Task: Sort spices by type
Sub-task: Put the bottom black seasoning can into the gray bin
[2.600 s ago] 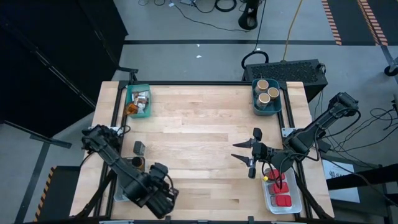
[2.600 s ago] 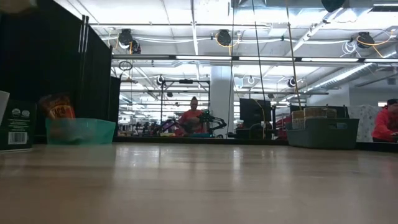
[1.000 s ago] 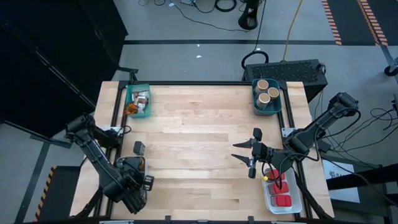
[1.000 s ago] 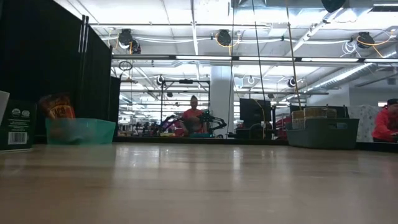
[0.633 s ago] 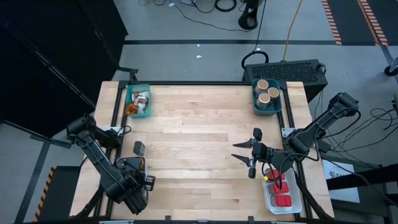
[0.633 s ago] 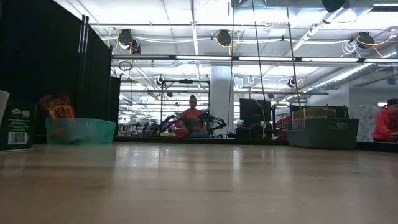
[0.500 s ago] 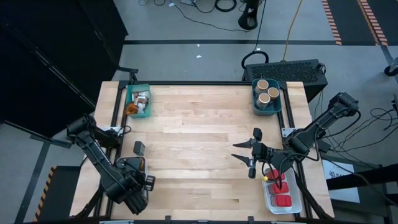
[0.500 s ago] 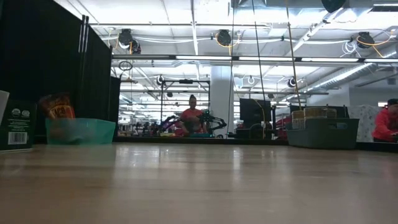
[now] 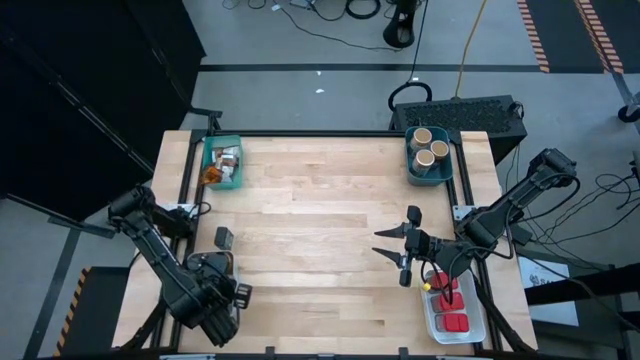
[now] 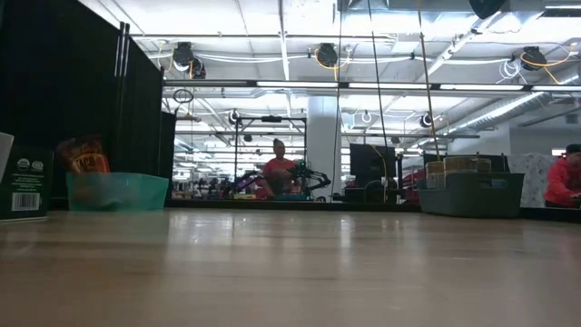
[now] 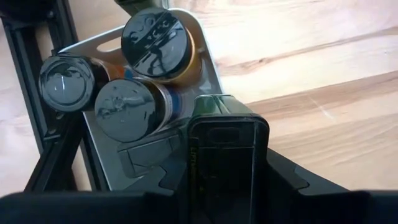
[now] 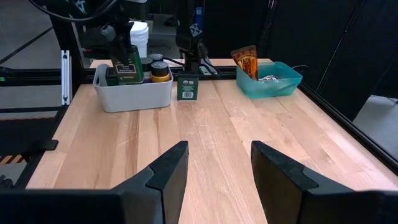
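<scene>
A pale wood worktop [image 9: 320, 210] stands on a grey concrete floor [image 9: 300, 100]. Black cables [image 9: 330, 12] lie coiled on the floor beyond it, and striped hazard tape [image 9: 535, 35] runs along the far right. A black curtain [image 10: 82, 109] closes off the left side. Across the hall, long ceiling lights [image 10: 300, 84] shine among beams and ducts, a white pillar [image 10: 322, 145] rises in the middle, and a person in red [image 10: 277, 168] sits at a distant bench, with another person in red [image 10: 565, 182] at the right edge.
</scene>
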Controlling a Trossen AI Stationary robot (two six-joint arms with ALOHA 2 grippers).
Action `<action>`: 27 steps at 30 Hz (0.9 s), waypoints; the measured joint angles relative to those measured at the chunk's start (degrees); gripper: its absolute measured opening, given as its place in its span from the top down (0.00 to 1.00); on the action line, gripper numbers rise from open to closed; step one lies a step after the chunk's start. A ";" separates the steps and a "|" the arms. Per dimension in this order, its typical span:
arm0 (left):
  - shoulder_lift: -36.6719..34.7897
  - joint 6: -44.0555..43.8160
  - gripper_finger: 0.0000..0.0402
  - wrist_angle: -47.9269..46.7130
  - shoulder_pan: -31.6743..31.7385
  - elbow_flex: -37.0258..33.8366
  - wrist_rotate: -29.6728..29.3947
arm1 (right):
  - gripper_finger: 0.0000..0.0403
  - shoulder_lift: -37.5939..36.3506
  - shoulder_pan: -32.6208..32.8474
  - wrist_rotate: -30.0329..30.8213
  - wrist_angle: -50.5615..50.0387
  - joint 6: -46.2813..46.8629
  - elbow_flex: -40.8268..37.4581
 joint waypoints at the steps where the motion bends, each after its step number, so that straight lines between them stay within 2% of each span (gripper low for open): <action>1: 0.00 0.00 0.68 0.02 0.00 0.00 0.00 | 0.60 0.00 0.01 0.00 0.00 0.00 0.00; 13: -0.04 -0.04 0.67 0.27 -0.22 -1.40 1.37 | 0.60 0.00 0.00 0.00 -0.17 0.00 0.00; 17: -0.04 -0.02 0.67 -0.89 -0.20 -1.51 4.99 | 0.60 0.00 0.01 0.00 -0.20 -0.01 0.00; 20: -0.04 -0.02 0.67 -0.96 -0.26 -1.51 5.14 | 0.60 0.00 0.01 0.00 -0.20 -0.13 0.00; 27: -0.04 -0.06 0.67 0.69 -0.21 -1.51 -1.07 | 0.60 0.00 0.01 0.00 -0.20 -0.25 0.00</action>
